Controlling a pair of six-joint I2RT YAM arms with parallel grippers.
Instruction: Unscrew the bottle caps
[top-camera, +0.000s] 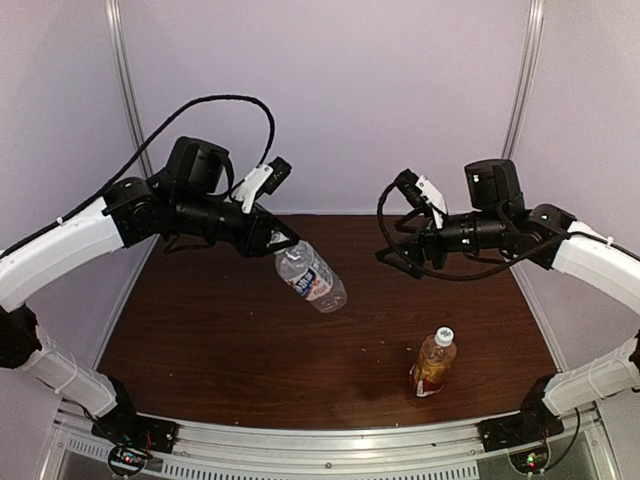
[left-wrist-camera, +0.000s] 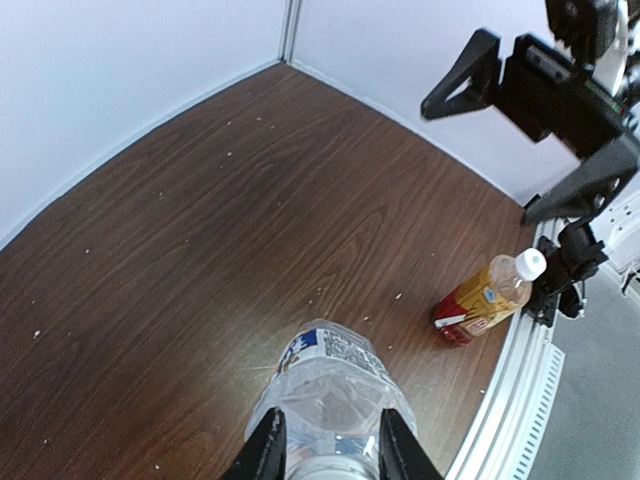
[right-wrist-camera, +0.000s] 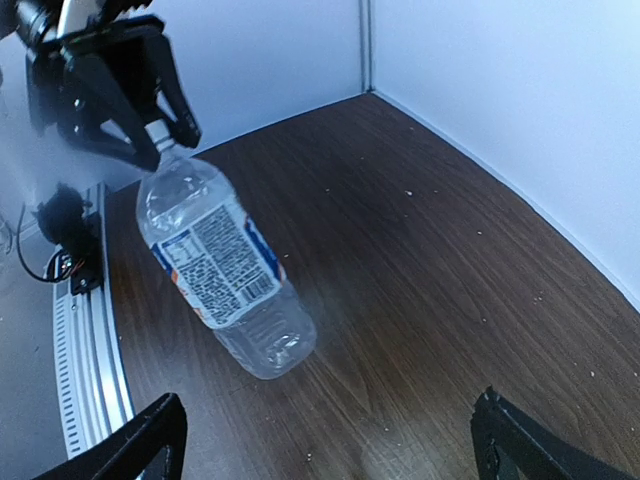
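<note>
My left gripper (top-camera: 278, 243) is shut on the neck of the clear bottle (top-camera: 312, 278) with the white-grey label. The bottle hangs tilted, its base pointing down toward the table's middle. In the left wrist view the fingers (left-wrist-camera: 268, 446) flank the bottle's shoulder (left-wrist-camera: 330, 385). Its cap is almost wholly hidden between them. The amber bottle (top-camera: 433, 365) with the red-yellow label stands upright near the front right, its white cap (top-camera: 444, 336) on. My right gripper (top-camera: 400, 240) hovers open to the clear bottle's right, holding nothing. From the right wrist, the clear bottle (right-wrist-camera: 225, 265) lies ahead.
The brown wooden table (top-camera: 220, 340) has white walls on the left, back and right. A metal rail (top-camera: 330, 445) runs along the near edge with both arm bases on it. Small white specks dot the wood.
</note>
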